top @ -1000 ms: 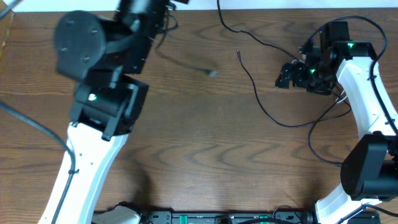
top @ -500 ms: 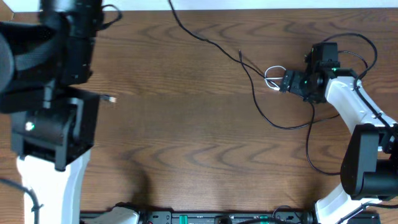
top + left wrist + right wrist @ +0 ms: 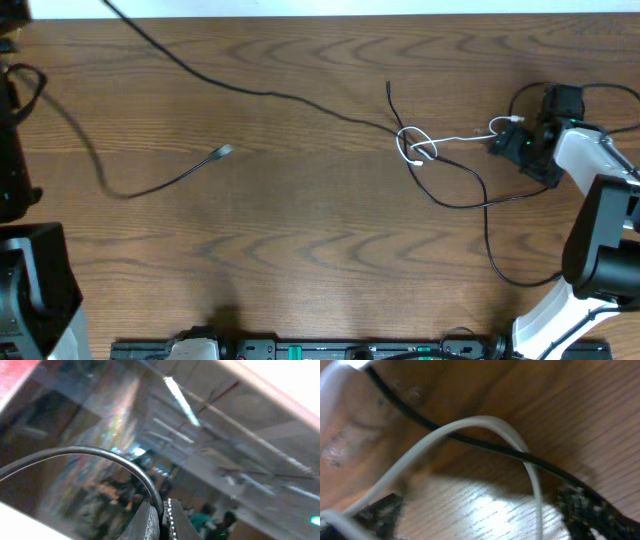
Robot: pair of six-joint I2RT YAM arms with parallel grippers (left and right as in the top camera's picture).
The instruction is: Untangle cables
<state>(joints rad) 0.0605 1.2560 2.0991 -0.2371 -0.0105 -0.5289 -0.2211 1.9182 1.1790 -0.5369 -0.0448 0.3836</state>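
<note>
table (image 3: pixel 300 250): brown wood grain | black rail (image 3: pixel 330 351): along near edge

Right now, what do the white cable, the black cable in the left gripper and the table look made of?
White cable: smooth, slightly glossy sheath, probably soft plastic or rubber; it curves in a loose arc. Black cable pinched in the left gripper: similar smooth sheath with a faint sheen. Table: brown wood grain, matte; solid wood or laminate, I cannot tell.

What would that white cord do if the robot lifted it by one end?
It would probably droop: the white cable lies in a soft loop, so it looks floppy, not stiff. It seems thin and is likely light. It may drag the black cable along, since that one crosses its loop.
</note>
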